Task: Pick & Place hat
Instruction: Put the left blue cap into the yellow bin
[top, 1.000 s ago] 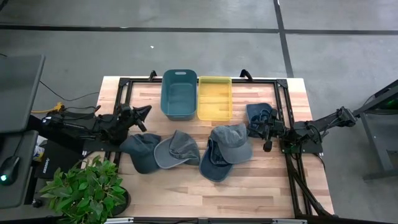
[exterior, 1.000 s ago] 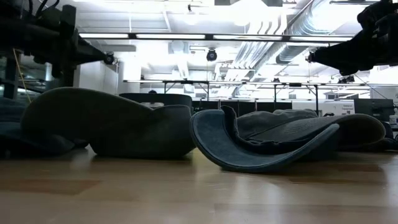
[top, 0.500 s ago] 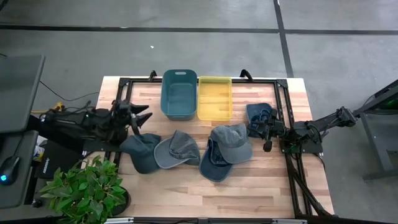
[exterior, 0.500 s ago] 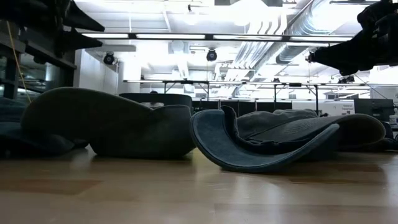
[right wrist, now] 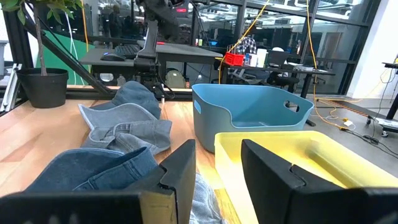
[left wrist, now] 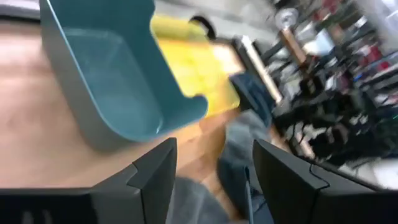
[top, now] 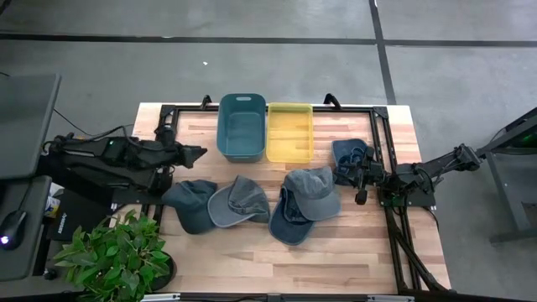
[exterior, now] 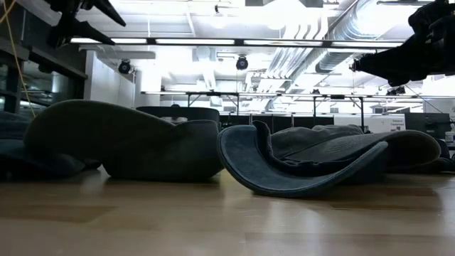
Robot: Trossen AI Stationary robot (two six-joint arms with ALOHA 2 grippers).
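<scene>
From above we see a wooden table [top: 252,252] with two bins side by side at its twelve o'clock edge: a teal bin [top: 242,127] and, touching its three o'clock side, a yellow bin [top: 289,132]. Both look empty.

Five hats lie on the table. A dark grey hat [top: 189,204] sits toward eight o'clock from the table's middle, and a grey hat [top: 239,200] lies against its three o'clock side, brim turned up. A blue-grey hat [top: 304,201] sits near the middle, toward six o'clock of the yellow bin, underside partly showing. A dark blue hat [top: 351,154] lies at the three o'clock side, just beside the yellow bin's lower corner.

Our left gripper [top: 191,153] hangs at nine o'clock of the teal bin, above the table and at twelve o'clock of the dark grey hat, touching nothing. Its wrist camera shows its two fingers [left wrist: 152,177] spread apart with nothing between them, and the teal bin [left wrist: 112,81] and yellow bin [left wrist: 193,68] ahead.

Our right gripper [top: 351,174] rests at the three o'clock side, by the dark blue hat. Its wrist view shows its fingers [right wrist: 180,171] parted and empty, looking over denim hats toward both bins.

In the low view the dark grey hat [exterior: 121,142] and the blue-grey hat [exterior: 320,160] sit flat on the wood.
</scene>
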